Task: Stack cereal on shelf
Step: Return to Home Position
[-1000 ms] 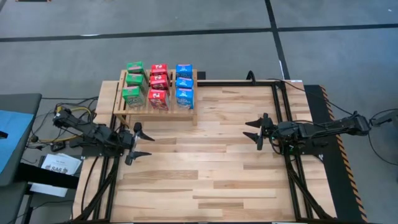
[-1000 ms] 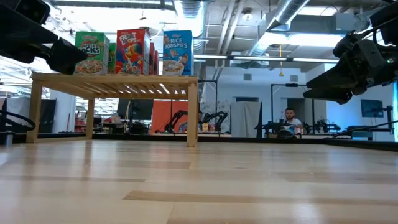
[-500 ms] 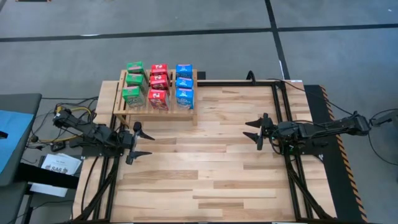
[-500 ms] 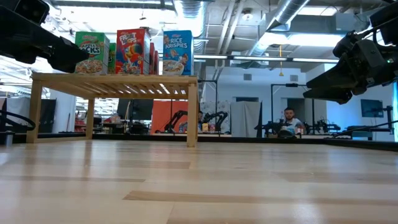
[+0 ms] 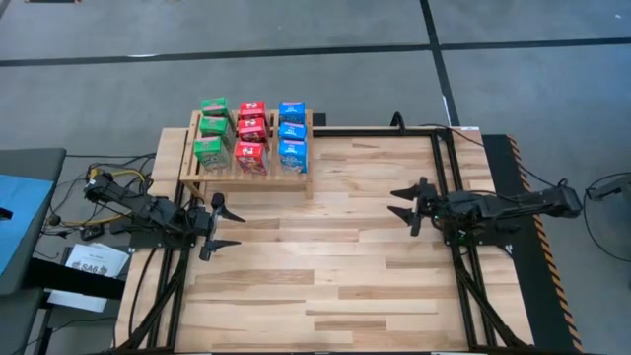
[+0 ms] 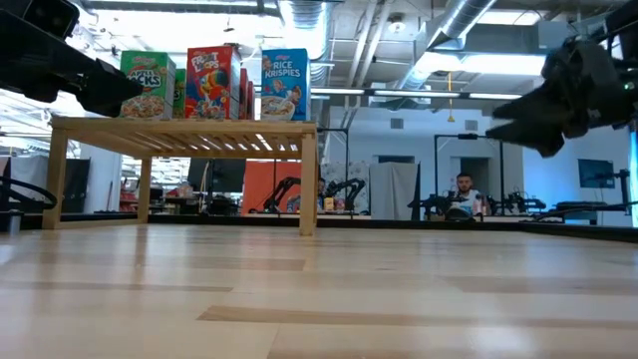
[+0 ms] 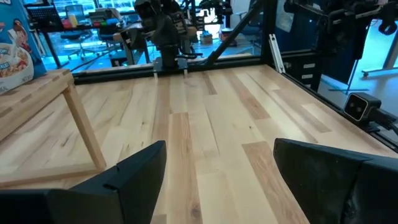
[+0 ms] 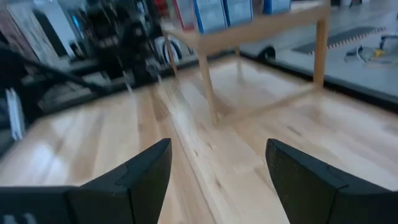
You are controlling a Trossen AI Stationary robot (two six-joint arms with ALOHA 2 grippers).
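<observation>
**A:** Where does the cereal (image 5: 251, 129) stand?

**B:** All nine boxes are upright on the shelf (image 5: 261, 180), in three rows of three: green boxes (image 5: 210, 128) at the shelf's left end, red boxes (image 5: 251, 129) in the middle, blue boxes (image 5: 292, 129) at its right end. The blue row stands close to that end's edge. In front of the boxes, a bare strip of slats runs along the shelf's front edge.

**A:** And around the shelf?

**B:** The worktop (image 5: 345, 281) lies open in front of the shelf and to its right, bare planks out to the dark frame rails. Under the shelf, between its legs, the low view shows an open gap.

**A:** Where is the left gripper (image 5: 241, 232)?

**B:** It is just in front of the shelf's left front corner, apart from the shelf. Its fingers are spread wide with nothing between them. In the low view it hangs at about the height of the boxes, well above the planks.

**A:** The right gripper (image 5: 391, 202)?

**B:** It is well apart from the shelf, off past its right end and a little forward. It is also raised, with its fingers parted and empty, pointing back toward the shelf's side.

**A:** Anything beyond?

**B:** A person (image 6: 461, 189) sits far off in the room.
</observation>
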